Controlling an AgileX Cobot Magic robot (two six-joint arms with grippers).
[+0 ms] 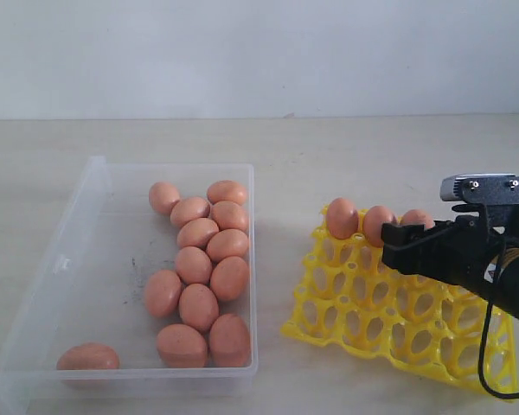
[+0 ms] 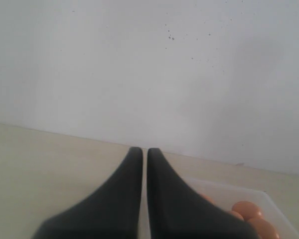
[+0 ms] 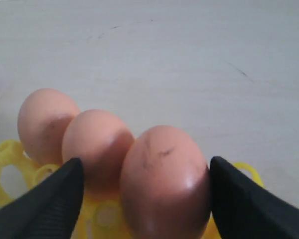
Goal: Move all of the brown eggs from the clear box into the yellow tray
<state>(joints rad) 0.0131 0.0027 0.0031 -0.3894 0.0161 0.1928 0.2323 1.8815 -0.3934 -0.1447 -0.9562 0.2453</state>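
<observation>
Left pincer [image 2: 145, 149] pressed together, nothing between its fingers. On the tabletop [image 1: 329, 147] at left, clear box [image 1: 95, 259] with thirteen brown eggs [image 1: 198, 307], most bunched along its right wall, one alone in the near left corner. At right, yellow tray [image 1: 304, 328] with three more in its far row. Right pincer [image 3: 146, 167] spread around the third, one finger touching it.

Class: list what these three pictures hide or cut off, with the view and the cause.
Exterior view: the right gripper covers the lower part of the third egg in the yellow tray.
Exterior view: the left gripper is outside the frame.
Left wrist view: the shut jaws and bottom edge hide most of the clear box and its eggs.
Right wrist view: the bottom edge cuts off the tray beneath that egg.
</observation>
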